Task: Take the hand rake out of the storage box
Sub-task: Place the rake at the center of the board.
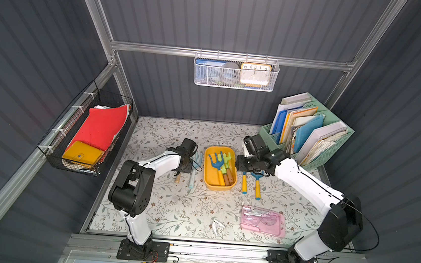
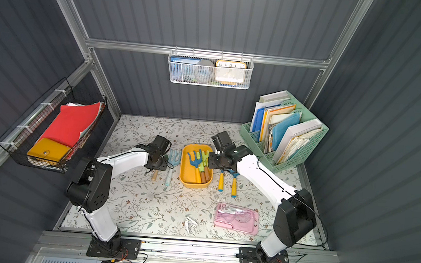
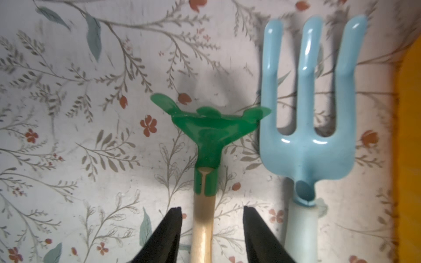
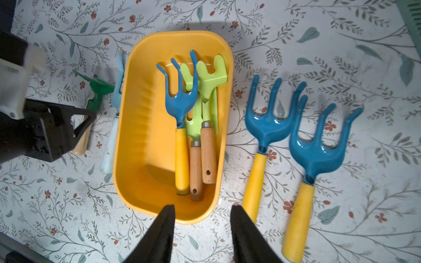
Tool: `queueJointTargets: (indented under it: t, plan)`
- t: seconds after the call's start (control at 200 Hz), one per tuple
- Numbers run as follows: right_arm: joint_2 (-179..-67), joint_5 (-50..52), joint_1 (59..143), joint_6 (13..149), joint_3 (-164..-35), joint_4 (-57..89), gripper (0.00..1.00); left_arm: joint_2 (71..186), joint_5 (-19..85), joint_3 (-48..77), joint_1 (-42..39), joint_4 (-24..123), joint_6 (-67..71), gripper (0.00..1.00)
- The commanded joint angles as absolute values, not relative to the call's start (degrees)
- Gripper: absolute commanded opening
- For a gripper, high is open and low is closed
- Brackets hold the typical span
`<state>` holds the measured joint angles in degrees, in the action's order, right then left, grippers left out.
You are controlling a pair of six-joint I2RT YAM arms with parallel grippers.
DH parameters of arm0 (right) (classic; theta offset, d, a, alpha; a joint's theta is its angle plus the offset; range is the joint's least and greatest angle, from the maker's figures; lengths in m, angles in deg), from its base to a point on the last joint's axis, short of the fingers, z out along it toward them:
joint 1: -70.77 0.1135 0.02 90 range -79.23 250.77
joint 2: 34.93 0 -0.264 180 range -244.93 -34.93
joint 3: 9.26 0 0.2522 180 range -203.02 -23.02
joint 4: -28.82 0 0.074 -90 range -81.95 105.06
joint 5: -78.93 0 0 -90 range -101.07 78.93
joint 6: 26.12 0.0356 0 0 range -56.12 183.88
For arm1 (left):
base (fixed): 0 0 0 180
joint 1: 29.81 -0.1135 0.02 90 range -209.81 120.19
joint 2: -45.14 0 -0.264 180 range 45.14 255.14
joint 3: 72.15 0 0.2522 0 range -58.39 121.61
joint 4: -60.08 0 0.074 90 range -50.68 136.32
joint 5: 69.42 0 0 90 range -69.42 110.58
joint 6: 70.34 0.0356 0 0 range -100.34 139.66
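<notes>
Our storage box (image 4: 141,127) holds three rakes (image 4: 181,104); four loose rakes (image 4: 266,123) flank it.
Left fingers (image 3: 168,234) released astride the green rake (image 3: 207,134); right fingers (image 4: 159,234) parted by the box.

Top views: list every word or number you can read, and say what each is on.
"10 11 12 1 2": numerals on the clock face, in the basket on the back wall.
White print on the blue book in the same basket: too blurred to read.
Markings inside the pink case: too small to read.
</notes>
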<state>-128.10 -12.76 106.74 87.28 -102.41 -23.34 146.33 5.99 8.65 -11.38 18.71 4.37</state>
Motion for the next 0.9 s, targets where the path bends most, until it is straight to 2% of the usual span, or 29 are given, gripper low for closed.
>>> queueJointTargets:
  t: [0.0, 0.15, 0.495, 0.655, 0.895]
  plan:
    - [-132.0, -18.1, 110.6, 89.5, -105.4, -27.0, 0.45, 143.3, 6.9, 11.8, -11.4, 15.2, 3.0, 0.5]
    - [-137.6, -22.4, 115.4, 92.6, -109.0, -26.2, 0.46, 140.4, 6.8, 13.7, -11.4, 14.1, -1.4, 0.55]
    - [-149.6, -25.2, 117.4, 93.5, -118.8, -28.8, 0.46, 135.5, 7.0, 11.2, -12.0, 15.3, -14.9, 0.65]
    - [-152.4, -25.4, 117.4, 94.4, -120.8, -29.3, 0.45, 134.3, 11.5, 9.0, -15.2, 17.1, -17.9, 0.65]
    - [-157.4, -25.1, 117.4, 95.2, -125.1, -30.5, 0.44, 133.7, 11.6, 8.3, -15.8, 17.7, -18.4, 0.64]
